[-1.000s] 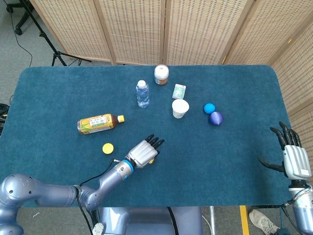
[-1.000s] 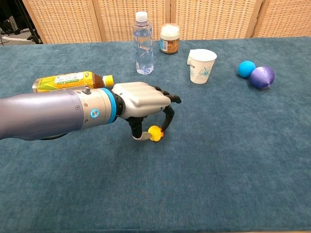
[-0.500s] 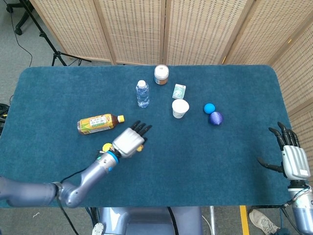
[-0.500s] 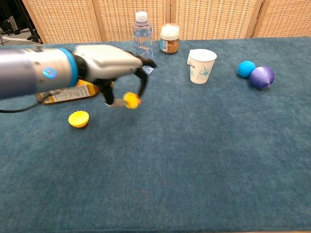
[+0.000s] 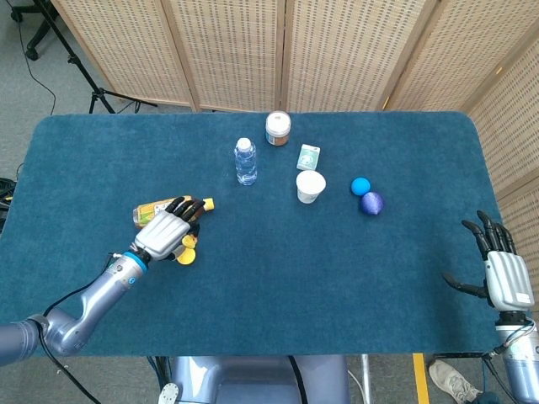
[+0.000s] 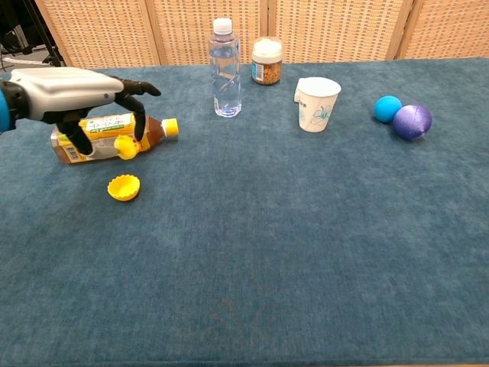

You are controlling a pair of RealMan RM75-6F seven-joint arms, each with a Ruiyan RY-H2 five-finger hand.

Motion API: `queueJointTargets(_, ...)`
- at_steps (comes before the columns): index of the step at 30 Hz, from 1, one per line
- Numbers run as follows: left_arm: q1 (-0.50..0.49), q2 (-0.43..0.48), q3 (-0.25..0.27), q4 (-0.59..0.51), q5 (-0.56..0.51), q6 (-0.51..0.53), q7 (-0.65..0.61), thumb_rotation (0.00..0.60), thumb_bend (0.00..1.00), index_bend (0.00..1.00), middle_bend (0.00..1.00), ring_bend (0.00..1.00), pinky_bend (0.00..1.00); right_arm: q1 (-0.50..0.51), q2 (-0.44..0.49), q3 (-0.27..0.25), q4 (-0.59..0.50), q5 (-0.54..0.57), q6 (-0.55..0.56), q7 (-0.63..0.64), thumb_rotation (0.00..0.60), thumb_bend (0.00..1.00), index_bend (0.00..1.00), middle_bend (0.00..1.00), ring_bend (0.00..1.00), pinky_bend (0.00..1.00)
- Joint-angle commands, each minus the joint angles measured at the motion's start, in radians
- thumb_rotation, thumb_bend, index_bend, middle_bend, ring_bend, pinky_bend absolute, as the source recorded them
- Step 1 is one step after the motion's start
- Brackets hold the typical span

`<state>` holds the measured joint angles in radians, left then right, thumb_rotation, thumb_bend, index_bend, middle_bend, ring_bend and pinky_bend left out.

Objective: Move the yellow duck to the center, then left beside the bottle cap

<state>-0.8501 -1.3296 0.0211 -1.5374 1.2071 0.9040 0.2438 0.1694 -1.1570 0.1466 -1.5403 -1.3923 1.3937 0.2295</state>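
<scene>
Head view looks steeply down; chest view looks low across the same table (image 5: 404, 278).

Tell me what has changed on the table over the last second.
The left hand carried the yellow duck from the table's center leftward, lifting it off the cloth; it now holds the duck above the yellow bottle cap, in front of the lying tea bottle. The right hand, bottles, cup and balls stayed put.

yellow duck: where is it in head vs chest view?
Head view: yellow duck at lower left, half hidden under the left hand.
Chest view: at upper left, pinched by that hand, above the table.
Shared landmark: yellow bottle cap, just below the duck.
</scene>
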Motion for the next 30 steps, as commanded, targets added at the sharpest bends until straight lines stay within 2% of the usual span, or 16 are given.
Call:
queueJointTargets(1, 0.046, -0.012, 0.028, 0.064, 0.092, 0.031, -0.071, 0.6, 0.42, 0.6, 0.0, 0.0, 0.0, 0.0, 0.0, 0.0, 0.0, 0.001, -0.001, 0.001, 0.6, 0.21, 0.12, 0.0, 0.0, 0.0)
queueJointTargets(7, 0.087, -0.057, 0.049, 0.159, 0.201, 0.09, -0.112, 0.6, 0.42, 0.6, 0.0, 0.0, 0.0, -0.001, 0.002, 0.001, 0.0, 0.002, -0.004, 0.004, 0.6, 0.21, 0.12, 0.0, 0.0, 0.0)
queueJointTargets(19, 0.116, -0.115, 0.047, 0.249, 0.255, 0.082, -0.204, 0.6, 0.41, 0.6, 0.0, 0.0, 0.0, -0.002, 0.005, 0.003, -0.001, 0.002, -0.007, 0.008, 0.6, 0.21, 0.12, 0.0, 0.0, 0.0)
queueJointTargets(30, 0.125, -0.141, 0.035, 0.264, 0.277, 0.067, -0.209, 0.6, 0.41, 0.6, 0.0, 0.0, 0.0, -0.003, 0.004, 0.002, -0.002, 0.0, -0.008, 0.007, 0.6, 0.21, 0.12, 0.0, 0.0, 0.0)
